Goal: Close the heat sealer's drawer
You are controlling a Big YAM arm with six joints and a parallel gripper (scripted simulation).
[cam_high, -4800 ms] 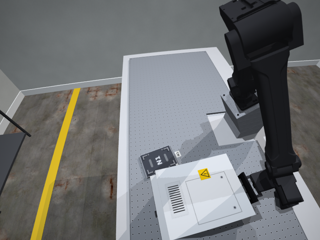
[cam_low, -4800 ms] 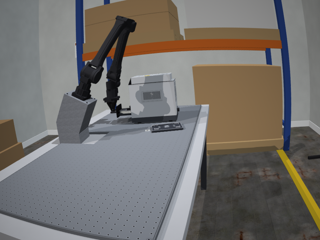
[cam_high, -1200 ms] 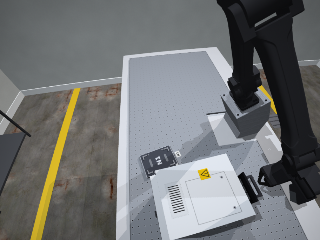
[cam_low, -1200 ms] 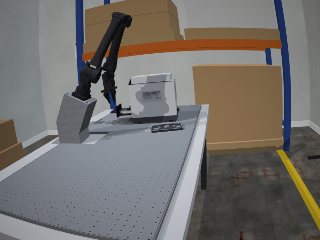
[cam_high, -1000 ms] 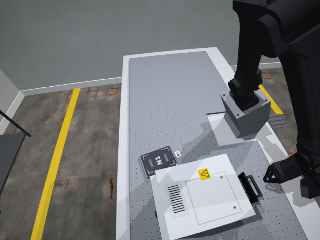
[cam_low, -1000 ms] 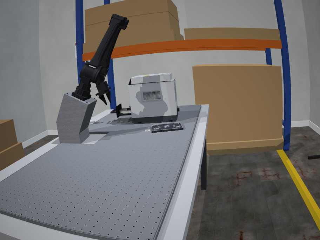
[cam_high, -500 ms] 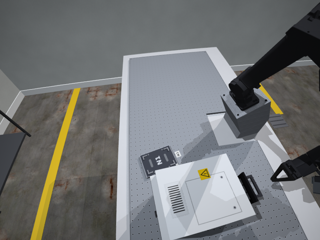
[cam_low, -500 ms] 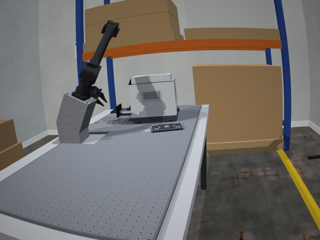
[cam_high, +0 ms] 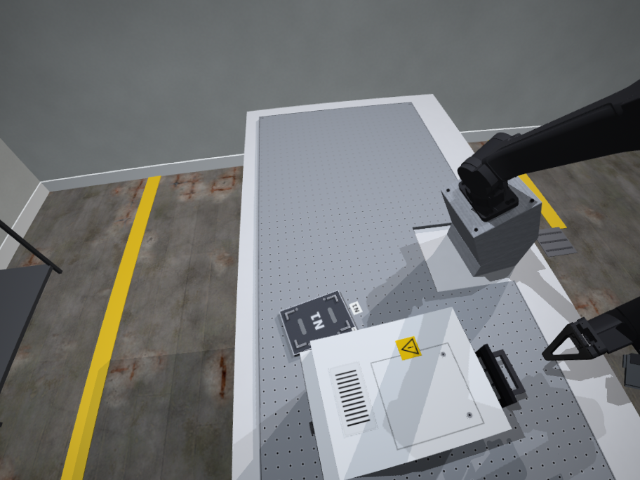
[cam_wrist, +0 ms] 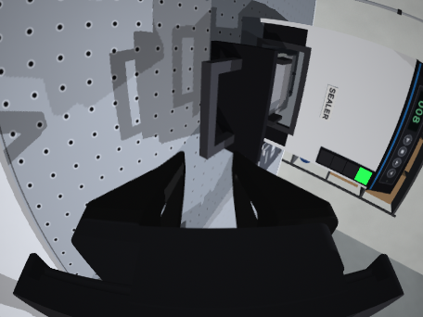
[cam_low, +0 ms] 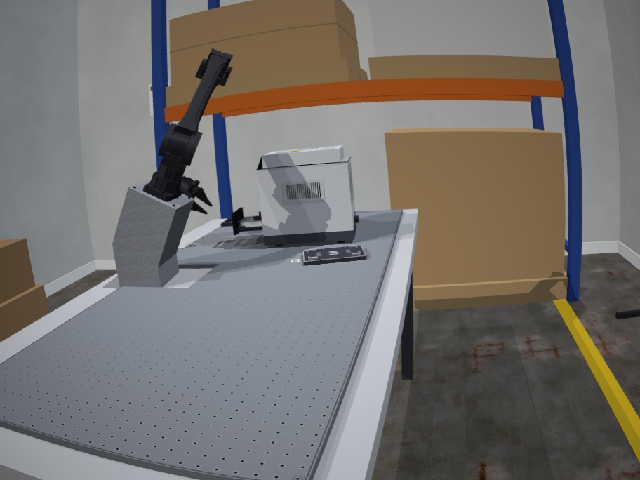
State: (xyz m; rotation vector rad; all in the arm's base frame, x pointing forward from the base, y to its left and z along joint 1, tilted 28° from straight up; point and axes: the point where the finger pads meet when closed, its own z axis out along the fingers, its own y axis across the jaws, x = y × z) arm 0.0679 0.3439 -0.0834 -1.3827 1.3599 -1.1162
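The white heat sealer [cam_high: 403, 382] [cam_low: 310, 201] [cam_wrist: 352, 114] stands near one end of the perforated table [cam_high: 330, 196]. Its black drawer is pulled partly out, with the loop handle [cam_high: 498, 374] [cam_low: 240, 221] [cam_wrist: 217, 105] facing my gripper. The sealer's light [cam_wrist: 364, 176] is green. What lies in the drawer is mostly hidden; only a grey patch shows in the wrist view. My gripper [cam_high: 549, 354] [cam_low: 202, 202] [cam_wrist: 209, 159] hovers a short way out from the handle and points at it. Its fingers are partly closed with a narrow gap, and they hold nothing and touch nothing.
The arm's grey pedestal block [cam_high: 490, 232] [cam_low: 147, 237] stands on the table beside the drawer side. A dark N1 marker plate [cam_high: 318, 321] [cam_low: 335, 255] with a small tag [cam_high: 355, 308] lies by the sealer's other side. A large cardboard box [cam_low: 475, 206] stands beyond the table.
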